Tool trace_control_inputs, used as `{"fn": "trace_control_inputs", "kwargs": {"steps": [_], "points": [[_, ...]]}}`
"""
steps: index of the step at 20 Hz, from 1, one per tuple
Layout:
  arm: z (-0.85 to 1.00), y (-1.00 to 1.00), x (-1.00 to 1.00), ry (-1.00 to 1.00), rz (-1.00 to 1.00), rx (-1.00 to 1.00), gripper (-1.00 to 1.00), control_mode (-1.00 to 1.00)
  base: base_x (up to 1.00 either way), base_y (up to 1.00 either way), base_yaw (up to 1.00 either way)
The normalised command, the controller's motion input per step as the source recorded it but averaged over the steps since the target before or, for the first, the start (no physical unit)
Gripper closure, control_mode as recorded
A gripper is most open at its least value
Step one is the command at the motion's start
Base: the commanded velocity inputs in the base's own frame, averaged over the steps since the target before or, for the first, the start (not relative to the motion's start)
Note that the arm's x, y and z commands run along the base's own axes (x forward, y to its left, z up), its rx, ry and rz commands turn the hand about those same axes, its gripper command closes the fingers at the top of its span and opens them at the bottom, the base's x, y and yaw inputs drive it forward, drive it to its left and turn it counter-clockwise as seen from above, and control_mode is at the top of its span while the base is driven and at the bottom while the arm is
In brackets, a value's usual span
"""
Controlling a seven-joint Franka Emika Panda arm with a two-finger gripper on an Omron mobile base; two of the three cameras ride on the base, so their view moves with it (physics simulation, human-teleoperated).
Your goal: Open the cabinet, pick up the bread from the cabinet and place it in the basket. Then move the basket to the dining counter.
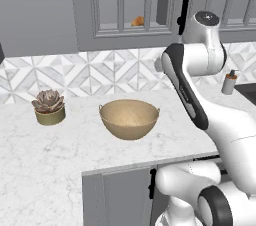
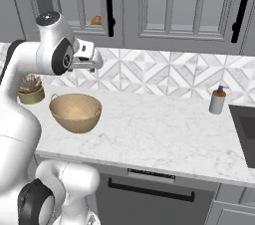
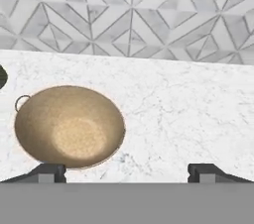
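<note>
Writing is seen nowhere. Bread (image 1: 137,21), a rounded orange-brown roll, is seen behind the glass-paned door of the grey cabinet (image 1: 130,30). The smooth tan basket (image 1: 129,118) is set on the veined marble worktop (image 1: 45,155). The gripper (image 3: 127,171) is held wide and empty above it.

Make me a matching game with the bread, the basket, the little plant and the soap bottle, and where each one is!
Things:
1. bread
2. basket
3. plant
4. soap bottle

Places:
A. on the worktop next to the dark sink
B. behind the glass door of the cabinet
C. on the worktop in a small green pot, left of the basket
D. in the middle of the worktop, empty

Pairs: 1-B, 2-D, 3-C, 4-A
</note>
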Motion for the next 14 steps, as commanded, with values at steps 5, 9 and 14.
{"fn": "trace_control_inputs", "kwargs": {"steps": [5, 9, 14], "points": [[0.97, -0.17, -0.04, -0.42, -0.04, 0.01, -1.00, -1.00, 0.00, 0.00, 0.00], [1.00, -0.08, 0.08, -0.29, -0.09, 0.04, -1.00, -1.00, 0.00, 0.00, 0.00], [0.71, -0.38, 0.31, -0.20, -0.03, 0.05, -1.00, -1.00, 0.00, 0.00, 0.00]]}}
